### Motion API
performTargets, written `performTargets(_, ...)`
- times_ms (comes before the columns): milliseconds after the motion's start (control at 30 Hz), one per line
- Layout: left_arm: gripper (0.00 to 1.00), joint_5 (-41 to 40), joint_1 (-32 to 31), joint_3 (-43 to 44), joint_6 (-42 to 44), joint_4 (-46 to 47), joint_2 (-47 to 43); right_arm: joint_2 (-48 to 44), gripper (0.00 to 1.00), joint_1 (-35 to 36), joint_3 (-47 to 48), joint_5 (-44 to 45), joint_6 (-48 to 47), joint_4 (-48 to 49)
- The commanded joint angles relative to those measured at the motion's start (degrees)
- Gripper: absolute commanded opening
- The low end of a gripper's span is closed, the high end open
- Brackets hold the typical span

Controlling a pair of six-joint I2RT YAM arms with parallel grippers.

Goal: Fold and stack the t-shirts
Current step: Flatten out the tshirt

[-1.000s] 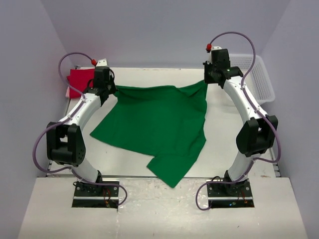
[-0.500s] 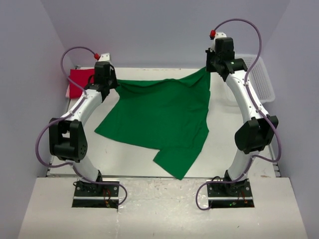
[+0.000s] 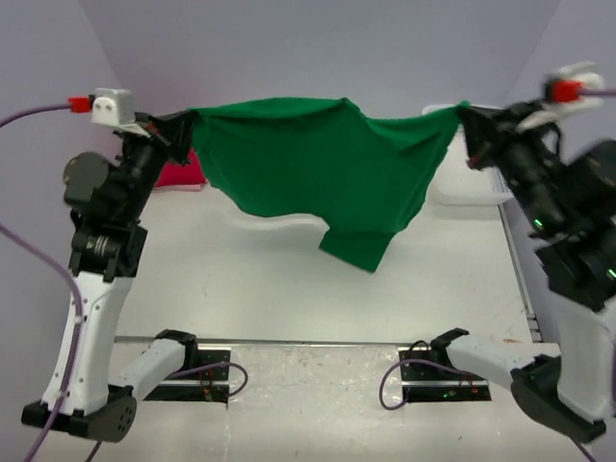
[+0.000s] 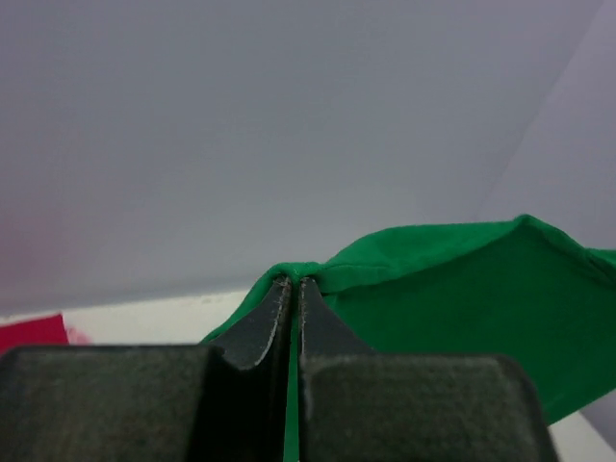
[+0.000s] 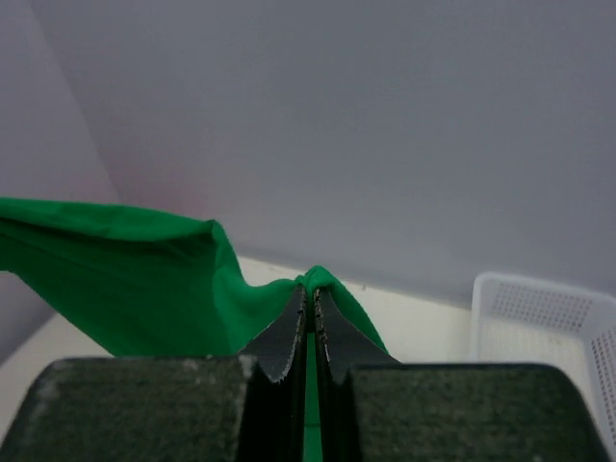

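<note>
The green t-shirt [image 3: 313,168] hangs stretched in the air between both grippers, high above the table, its lower edge dangling free. My left gripper [image 3: 189,117] is shut on its left corner; in the left wrist view the cloth [image 4: 452,289] is pinched between the jaws at the left gripper [image 4: 293,281]. My right gripper [image 3: 464,111] is shut on the right corner; the right wrist view shows the shirt [image 5: 135,279] clamped at the right gripper [image 5: 312,290]. The red t-shirt [image 3: 181,171] lies at the far left, partly hidden by the left arm. The pink t-shirt is partly hidden under the red one.
A white mesh basket [image 3: 452,183] stands at the far right of the table, partly behind the shirt; it also shows in the right wrist view [image 5: 549,318]. Grey walls close in the table on three sides.
Both arms have risen sharply, lifting the green t-shirt off the table. It now hangs spread between the two grippers instead of lying draped on the surface.
</note>
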Motion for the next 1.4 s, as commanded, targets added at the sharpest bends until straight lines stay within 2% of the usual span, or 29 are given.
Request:
performTargets(0, 0.00, 4.98, -0.07, 2.29, -1.65, -0.05, -6.25, -7.23, 0.00, 0.60, 2.49, -3.26, 0.90, -2.59)
performTargets(100, 0.00, 5.85, -0.07, 4.57, -1.74, -2.94, -10.30, -12.15, 0.00, 0.69, 4.24, -9.22, 3.01, -3.03)
performTargets(133, 0.00, 6.03, -0.07, 6.67, -1.74, -3.83, -10.93, -12.95, 0.00, 0.69, 4.86, -13.60, 3.88, -3.12)
performTargets(267, 0.00, 6.91, -0.15, 11.86, -2.09, -6.65, -12.25, -14.27, 0.00, 0.69, 10.65, -20.13, 6.87, -4.17)
performTargets(400, 0.00, 6.92, -0.15, 13.28, -3.15, -5.95, -11.38, -10.43, 0.00, 0.69, 15.05, -17.78, 7.85, -6.10)
performTargets(533, 0.00, 4.20, -0.15, 7.24, -2.80, -3.75, -8.22, -4.37, 0.00, 0.69, 13.75, -12.16, 6.19, -5.75)
performTargets(667, 0.00, -1.33, -0.15, -3.48, -3.50, -0.43, -0.94, 1.97, 0.00, 0.60, 3.57, 0.84, 4.25, -4.10)
performTargets(700, 0.00, -1.96, -0.15, -9.08, -4.81, 0.90, 0.48, 3.03, 0.00, 0.34, 1.11, 4.60, 4.16, -3.30)
performTargets(800, 0.00, -5.11, -0.24, -20.42, -7.18, 9.83, 7.85, 7.25, 0.00, -3.34, -9.26, 5.70, 4.94, 1.52)
performTargets(867, 0.00, -7.23, -0.42, -23.80, -7.63, 14.77, 15.12, 10.40, 0.00, -7.02, -16.01, 3.15, 6.61, 5.64)
performTargets(1000, 0.00, -7.86, -0.77, -22.95, -7.28, 16.20, 27.37, 17.44, 0.00, -11.17, -23.34, 2.09, 7.41, 10.06)
performTargets(1133, 0.00, -8.64, -0.94, -21.53, -5.44, 18.23, 34.67, 27.28, 0.00, -14.41, -23.96, 1.13, 6.27, 10.94)
performTargets(1200, 0.00, -12.67, -0.86, -19.95, -3.43, 18.31, 37.48, 32.71, 0.00, -15.30, -21.95, -0.28, 5.91, 11.12)
performTargets(1333, 0.00, -14.62, -0.51, -15.82, 0.36, 15.15, 41.53, 40.98, 0.00, -17.32, -14.93, -1.42, 4.86, 9.98)
performTargets(1367, 0.00, -14.36, -0.33, -15.55, 0.80, 15.84, 42.49, 42.57, 0.00, -17.85, -10.56, -1.94, 4.77, 8.41)
